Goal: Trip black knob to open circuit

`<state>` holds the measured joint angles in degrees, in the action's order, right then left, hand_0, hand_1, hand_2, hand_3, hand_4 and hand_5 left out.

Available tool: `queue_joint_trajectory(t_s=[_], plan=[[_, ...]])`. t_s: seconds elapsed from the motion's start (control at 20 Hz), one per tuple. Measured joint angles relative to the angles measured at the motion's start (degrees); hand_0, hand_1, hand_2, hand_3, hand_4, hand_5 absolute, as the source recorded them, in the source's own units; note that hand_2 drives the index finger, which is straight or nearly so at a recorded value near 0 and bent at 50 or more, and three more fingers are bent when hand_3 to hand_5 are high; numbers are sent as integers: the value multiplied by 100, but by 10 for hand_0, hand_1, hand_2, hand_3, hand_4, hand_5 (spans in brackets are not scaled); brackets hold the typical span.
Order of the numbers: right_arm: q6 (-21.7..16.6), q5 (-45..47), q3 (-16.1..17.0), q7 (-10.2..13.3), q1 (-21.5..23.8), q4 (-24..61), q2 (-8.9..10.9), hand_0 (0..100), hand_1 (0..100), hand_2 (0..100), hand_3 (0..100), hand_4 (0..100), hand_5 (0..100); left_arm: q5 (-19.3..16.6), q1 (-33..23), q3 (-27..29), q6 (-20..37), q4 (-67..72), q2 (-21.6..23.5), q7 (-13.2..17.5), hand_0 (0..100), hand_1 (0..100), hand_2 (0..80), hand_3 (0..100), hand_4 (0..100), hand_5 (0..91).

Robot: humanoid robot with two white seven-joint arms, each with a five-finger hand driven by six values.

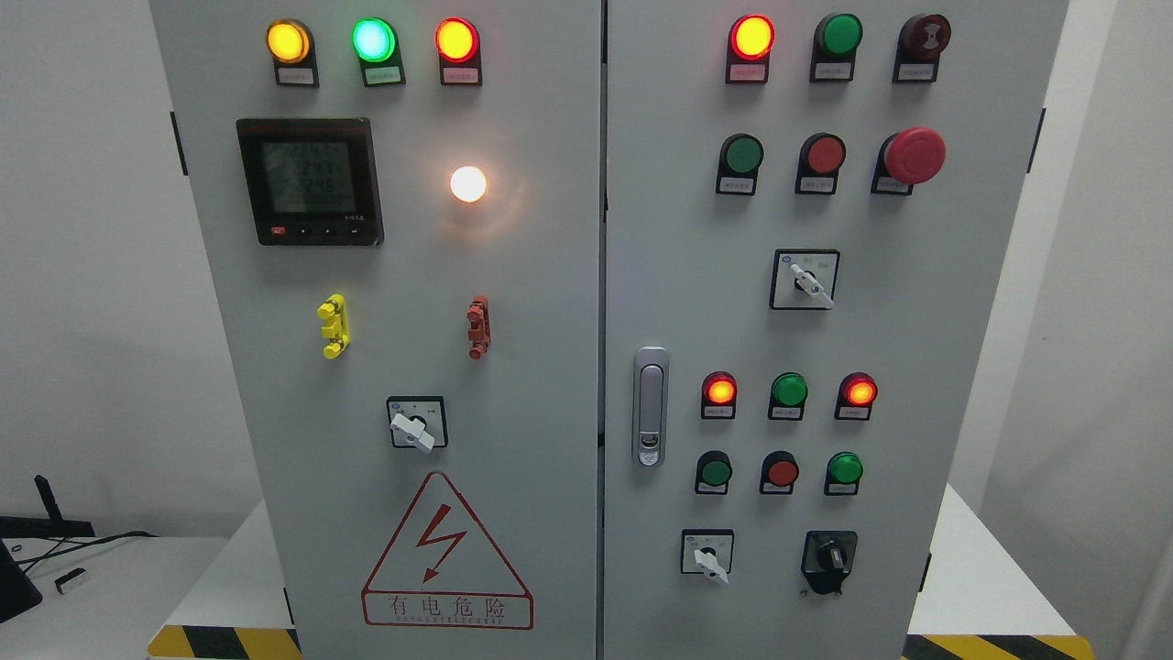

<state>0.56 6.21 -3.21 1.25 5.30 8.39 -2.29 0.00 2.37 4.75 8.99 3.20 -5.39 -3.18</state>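
You have no fingers in view, so their state can't be told; the black knob [829,556] sits uncovered beside a white-handled selector switch [707,554], below a green button [844,469].

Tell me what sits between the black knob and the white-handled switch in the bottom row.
Nothing: bare grey door between black knob and white-handled switch, seen in head view.

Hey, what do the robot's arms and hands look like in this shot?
Neither arm nor hand shows in the head view, so their look cannot be told. The grey cabinet fills most of the frame, with the black knob at its lower right.
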Motion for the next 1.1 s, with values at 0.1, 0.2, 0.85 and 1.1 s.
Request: queue_joint_trajectory(t_s=[0.1,0.2,0.85,1.1], plan=[[12,-7,-2,47,7,-3,29,249,293,0,73,73,0,0,0,0,0,0,0,0,120,389,0,0,0,0],[84,-12,-6,61,21,-6,59,250,291,0,61,63,1,0,0,0,0,0,-1,0,120,389,0,0,0,0],[199,-30,-20,114,523,392,177,260,276,0,0,0,0,0,0,0,0,-1,-1,0,120,389,0,0,0,0],[111,-34,-20,59,1017,1098,196,262,275,0,0,0,0,0,0,0,0,-1,-1,0,120,389,0,0,0,0]])
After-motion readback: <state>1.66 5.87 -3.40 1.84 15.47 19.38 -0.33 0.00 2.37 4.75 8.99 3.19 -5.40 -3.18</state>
